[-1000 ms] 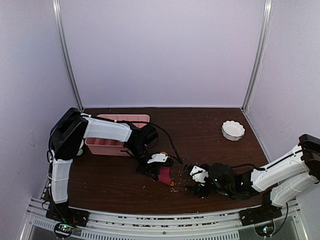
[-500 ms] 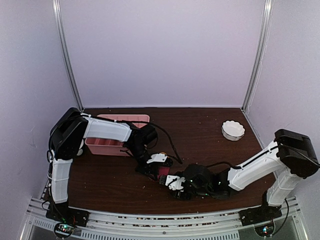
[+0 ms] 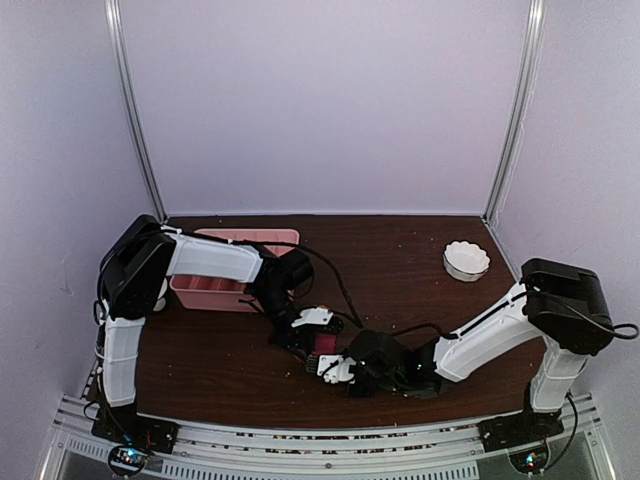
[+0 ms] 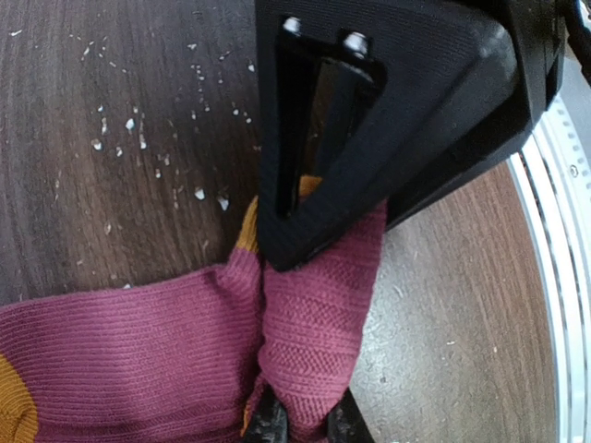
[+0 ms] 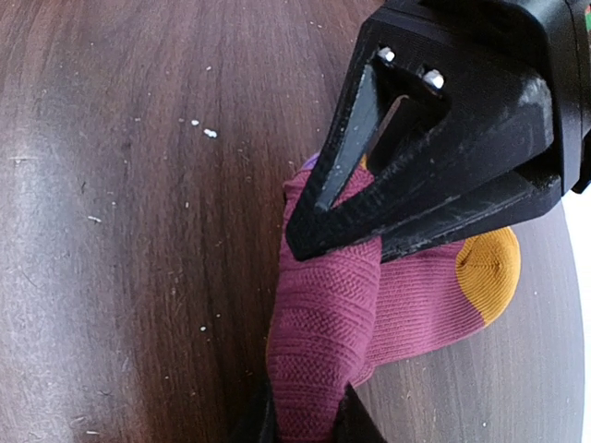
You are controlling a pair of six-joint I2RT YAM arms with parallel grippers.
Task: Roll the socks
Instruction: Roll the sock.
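Note:
One of the socks (image 4: 314, 314), dark red with orange patches, lies bunched on the brown table (image 3: 210, 350) at front centre; its raised fold is pinched from both sides. My left gripper (image 4: 305, 426) is shut on one end of that fold. My right gripper (image 5: 305, 423) is shut on the other end. Each wrist view shows the other arm's black jaws closed on the top of the fold: the right gripper (image 4: 284, 251) in the left wrist view, the left gripper (image 5: 307, 242) in the right wrist view. From above, the sock (image 3: 326, 346) is mostly covered by the two gripper heads.
A pink tray (image 3: 215, 290) stands at the back left behind the left arm. A small white bowl (image 3: 466, 260) sits at the back right. Pale crumbs (image 4: 138, 138) are scattered over the wood around the sock. The table's front edge rail (image 4: 563, 185) lies close by.
My right arm has swung left across the table to the sock and its jaws have shut on the fold. The left arm and its grip have stayed put.

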